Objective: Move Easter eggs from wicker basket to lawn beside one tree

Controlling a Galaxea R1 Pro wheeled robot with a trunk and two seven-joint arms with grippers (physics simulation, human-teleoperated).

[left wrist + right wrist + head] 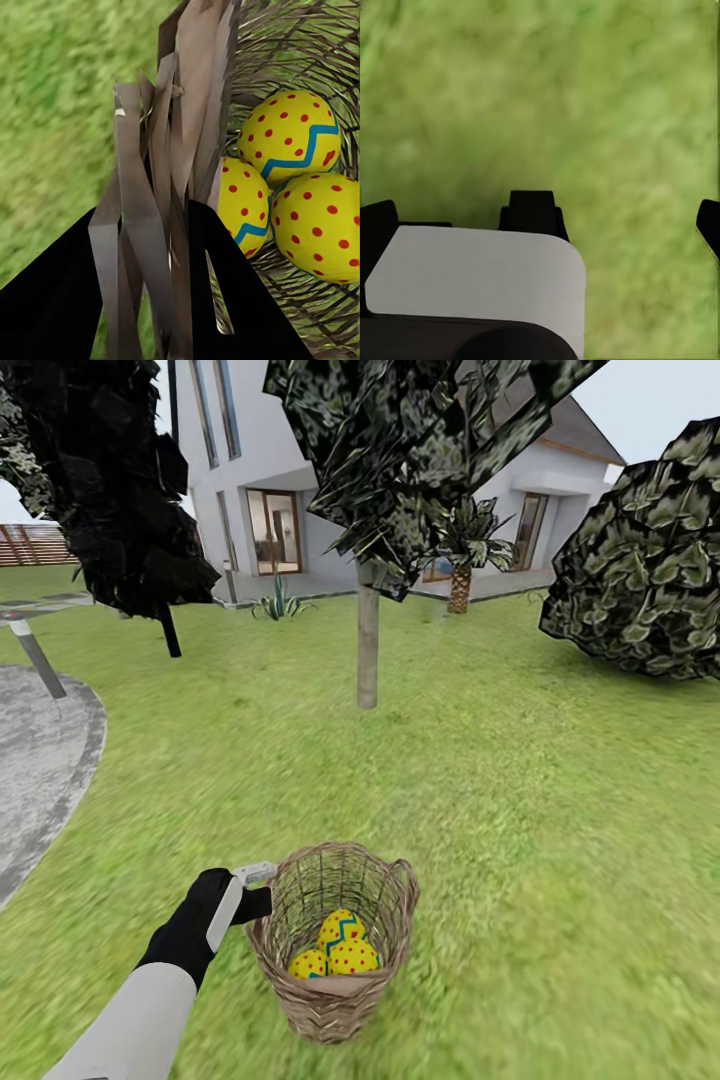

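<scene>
The wicker basket (335, 1000) hangs above the lawn (520, 840) close in front of me. Three yellow Easter eggs (340, 947) with red dots and blue zigzags lie in its bottom. My left gripper (258, 890) is shut on the basket's left rim. In the left wrist view its black fingers straddle the wicker rim (187, 112) at the gripper (146, 217), with the eggs (296, 135) just inside. The tree (368, 645) with the pale trunk stands a few metres beyond the basket. My right gripper (544, 210) hangs open over bare grass.
A grey paved path (40, 760) with a short post (35, 655) curves along the left. A thin black-trunked dark tree (120, 510) is at the back left, a large bush (650, 560) at the right. The house (270, 490) lies behind.
</scene>
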